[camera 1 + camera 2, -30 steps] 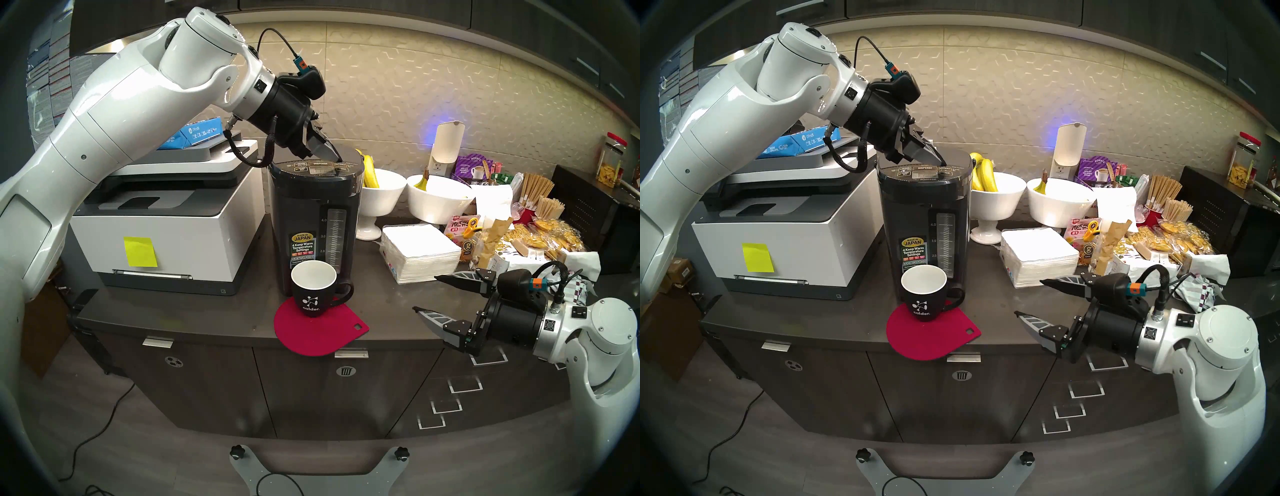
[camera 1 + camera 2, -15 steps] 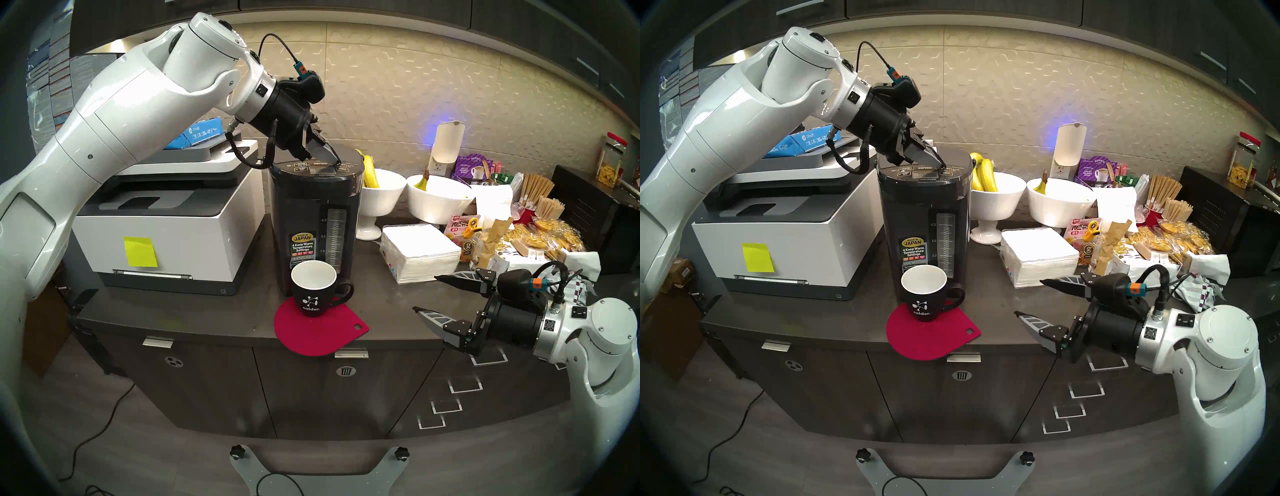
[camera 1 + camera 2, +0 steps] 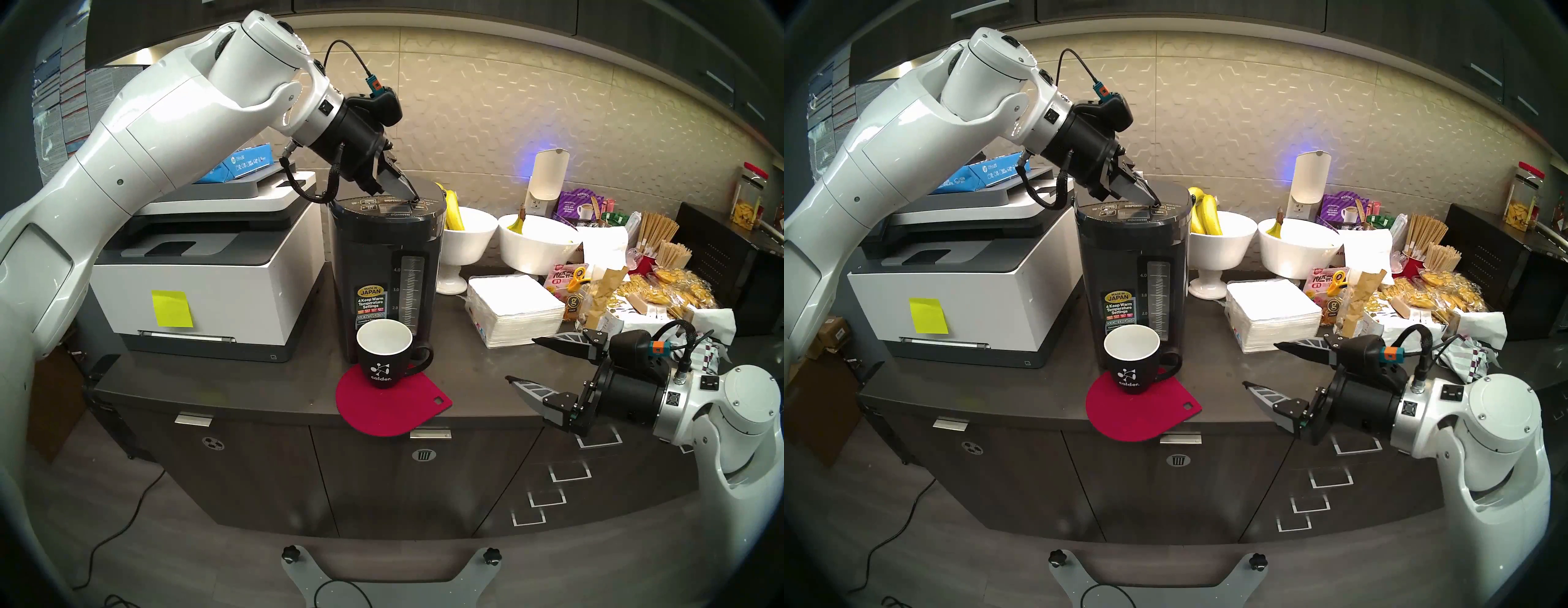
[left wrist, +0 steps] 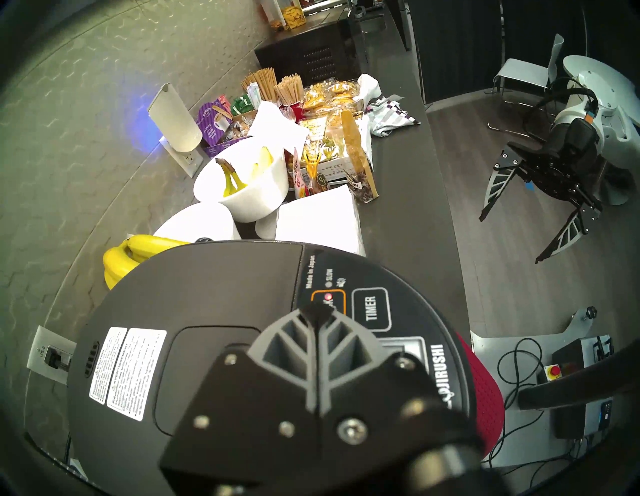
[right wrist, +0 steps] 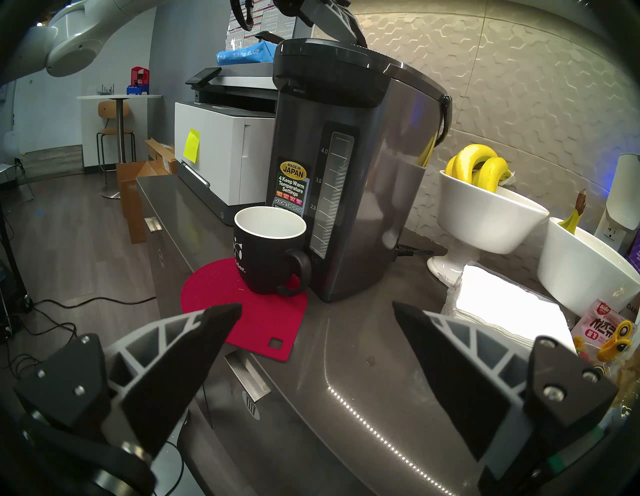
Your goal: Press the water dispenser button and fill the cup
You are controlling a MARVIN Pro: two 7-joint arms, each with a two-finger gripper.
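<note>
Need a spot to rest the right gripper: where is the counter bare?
Bare counter lies between the red mat and the napkin stack, ahead of the open right gripper. Another strip lies before the printer. Behind the napkin stack, bowls and snacks crowd it.

**What I can't make out from here**

My left gripper (image 4: 317, 313) covers most of the orange-ringed key (image 4: 328, 300) in my left wrist view; only a red lamp and the letter "K" show, so it is probably the unlock key. The same fingers hide the end of the DISPENSE button (image 3: 392, 200) in my head view. The cup (image 3: 384, 354) blocks the foot of the water dispenser (image 3: 384, 254), so its spout is unseen. The small display (image 3: 1132, 213) is too tiny to read.
</note>
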